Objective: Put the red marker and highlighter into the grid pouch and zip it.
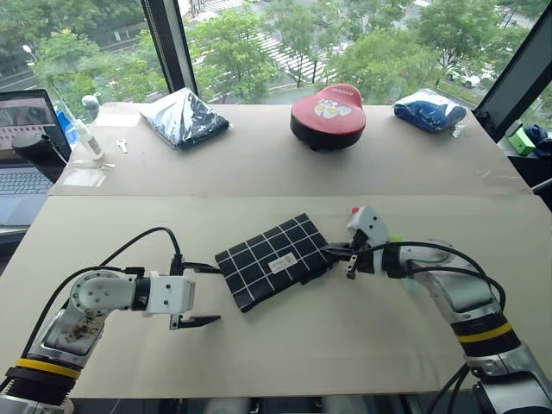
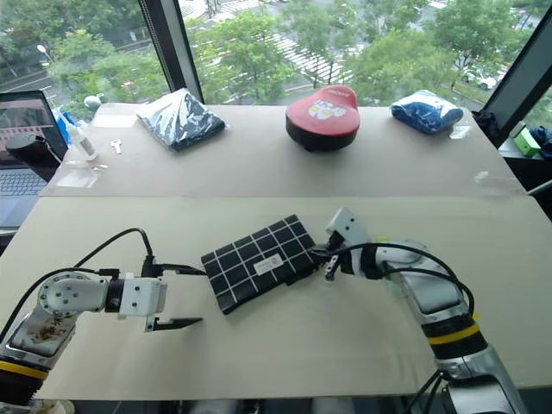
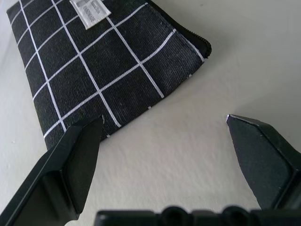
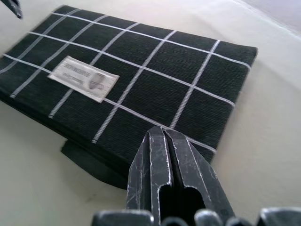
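Right wrist view: right gripper (image 4: 170, 155) pressed together at grid pouch (image 4: 141, 75).

Right gripper (image 4: 170, 141) pressed together at the grid pouch (image 4: 141, 70) edge — white label (image 4: 83, 78) up

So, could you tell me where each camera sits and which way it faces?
Left and right eye views: on the head, looking forward and down over both arms at the grid pouch on the table.
Left wrist view: along the open left gripper toward the pouch's corner.
Right wrist view: along the shut right gripper, at the pouch's edge.
Shared: all four show the pouch.
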Tool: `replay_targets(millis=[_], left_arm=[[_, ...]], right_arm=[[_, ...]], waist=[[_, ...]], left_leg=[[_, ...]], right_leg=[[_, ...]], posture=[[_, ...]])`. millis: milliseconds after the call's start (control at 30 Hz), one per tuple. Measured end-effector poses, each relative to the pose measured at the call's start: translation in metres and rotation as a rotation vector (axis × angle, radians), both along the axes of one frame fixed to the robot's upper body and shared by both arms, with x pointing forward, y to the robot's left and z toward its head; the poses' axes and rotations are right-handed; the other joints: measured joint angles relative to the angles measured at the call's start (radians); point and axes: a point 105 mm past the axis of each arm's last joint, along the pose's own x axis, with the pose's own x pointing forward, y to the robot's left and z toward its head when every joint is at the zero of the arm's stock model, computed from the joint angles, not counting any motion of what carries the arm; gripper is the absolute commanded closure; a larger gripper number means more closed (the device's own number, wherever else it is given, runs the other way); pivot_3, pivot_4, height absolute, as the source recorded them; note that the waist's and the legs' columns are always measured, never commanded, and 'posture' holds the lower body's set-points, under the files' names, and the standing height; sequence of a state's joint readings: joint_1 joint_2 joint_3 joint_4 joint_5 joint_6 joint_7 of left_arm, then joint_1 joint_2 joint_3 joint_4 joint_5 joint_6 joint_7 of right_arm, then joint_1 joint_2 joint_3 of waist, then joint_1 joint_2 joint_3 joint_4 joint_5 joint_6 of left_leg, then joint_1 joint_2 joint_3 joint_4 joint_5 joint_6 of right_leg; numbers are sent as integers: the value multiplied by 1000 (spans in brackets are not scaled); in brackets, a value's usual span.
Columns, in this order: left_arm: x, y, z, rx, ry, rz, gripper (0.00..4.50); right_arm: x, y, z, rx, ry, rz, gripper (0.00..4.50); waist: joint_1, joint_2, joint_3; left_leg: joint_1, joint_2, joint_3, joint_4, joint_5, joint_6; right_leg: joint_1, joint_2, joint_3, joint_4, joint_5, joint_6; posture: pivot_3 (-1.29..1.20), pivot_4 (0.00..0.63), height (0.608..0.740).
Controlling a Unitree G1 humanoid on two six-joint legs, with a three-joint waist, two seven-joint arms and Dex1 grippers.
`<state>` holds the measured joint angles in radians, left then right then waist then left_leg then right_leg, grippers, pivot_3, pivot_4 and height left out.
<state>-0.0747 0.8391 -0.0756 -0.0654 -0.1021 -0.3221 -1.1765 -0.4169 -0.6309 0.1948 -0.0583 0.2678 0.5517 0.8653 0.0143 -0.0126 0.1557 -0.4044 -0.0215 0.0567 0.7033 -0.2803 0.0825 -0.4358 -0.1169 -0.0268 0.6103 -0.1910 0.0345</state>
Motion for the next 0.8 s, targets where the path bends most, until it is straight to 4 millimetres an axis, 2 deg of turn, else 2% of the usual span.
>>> replay_targets(millis=[200, 300, 400, 500, 633, 800], left_arm=[[-2, -16, 1, -3, 6, -18, 0], [3, -24, 9, 1, -6, -24, 0], [7, -29, 15, 6, -18, -35, 0], [14, -35, 18, 31, -41, -33, 0], [20, -37, 20, 46, -80, -22, 0], [20, -34, 11, 48, -141, -33, 0]], right_arm=[[5, 3, -4, -73, -45, 44, 4447], [17, 7, -6, -128, -75, 30, 4447], [19, 9, -10, -174, -88, 38, 4447], [21, 11, -10, -183, -105, 44, 4447], [21, 14, -10, -180, -114, 47, 4447], [19, 14, -10, -171, -114, 50, 4447]], waist=[[-5, 0, 0], [-4, 0, 0], [-4, 0, 0], [-5, 0, 0], [-7, -1, 0], [-7, -1, 0]], left_leg=[[1, 2, 1, 0, 1, -2], [6, 2, 1, 0, 2, -3], [14, 3, 0, 0, 1, -2], [15, 3, 0, 0, 1, -3], [15, 3, 0, -1, 2, -3], [15, 3, 0, -1, 2, -3]], right_leg=[[1, 3, -1, 0, 0, 0], [6, 4, -1, 1, 0, 0], [14, 4, -2, 0, 0, 0], [14, 4, -1, 1, 0, 0], [14, 5, -1, 1, 0, 0], [14, 4, -1, 1, 0, 0]], posture=[[0, 150, 740], [0, 150, 740], [0, 150, 740], [0, 150, 740], [0, 150, 740], [0, 150, 740]])
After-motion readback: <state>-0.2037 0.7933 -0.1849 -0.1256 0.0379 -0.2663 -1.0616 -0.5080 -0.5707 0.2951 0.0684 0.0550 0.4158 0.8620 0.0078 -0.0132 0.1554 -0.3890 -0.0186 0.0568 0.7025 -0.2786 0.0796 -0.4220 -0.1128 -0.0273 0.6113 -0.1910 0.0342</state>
